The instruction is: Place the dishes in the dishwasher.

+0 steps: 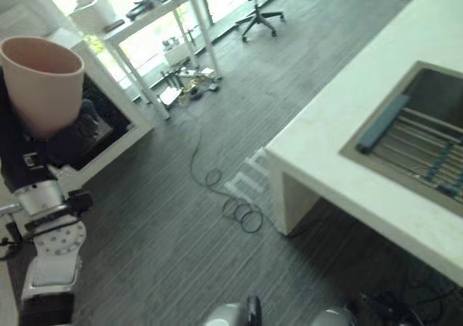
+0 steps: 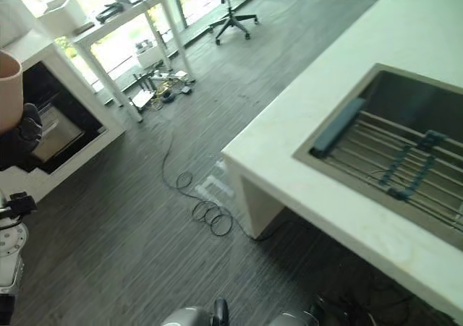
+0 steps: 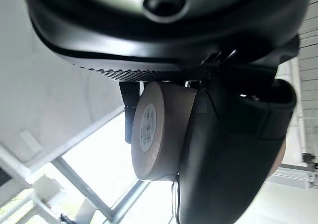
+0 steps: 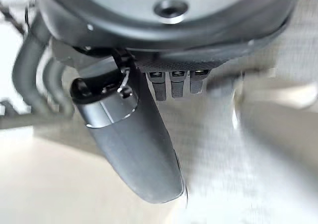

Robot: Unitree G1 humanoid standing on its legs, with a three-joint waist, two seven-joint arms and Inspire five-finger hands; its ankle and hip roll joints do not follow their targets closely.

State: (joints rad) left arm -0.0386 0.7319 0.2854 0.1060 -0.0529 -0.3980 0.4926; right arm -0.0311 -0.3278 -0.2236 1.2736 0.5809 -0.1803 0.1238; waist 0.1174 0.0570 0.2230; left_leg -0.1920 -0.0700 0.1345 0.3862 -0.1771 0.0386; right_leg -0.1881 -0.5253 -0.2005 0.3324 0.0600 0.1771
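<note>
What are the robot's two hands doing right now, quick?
Left hand: closed around a pink cup, held upright.
Right hand: holding nothing; its fingers are open.

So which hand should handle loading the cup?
Left, probably. The left hand already grips the pink cup, held upright, its fingers curled round it. The right hand holds nothing.
</note>
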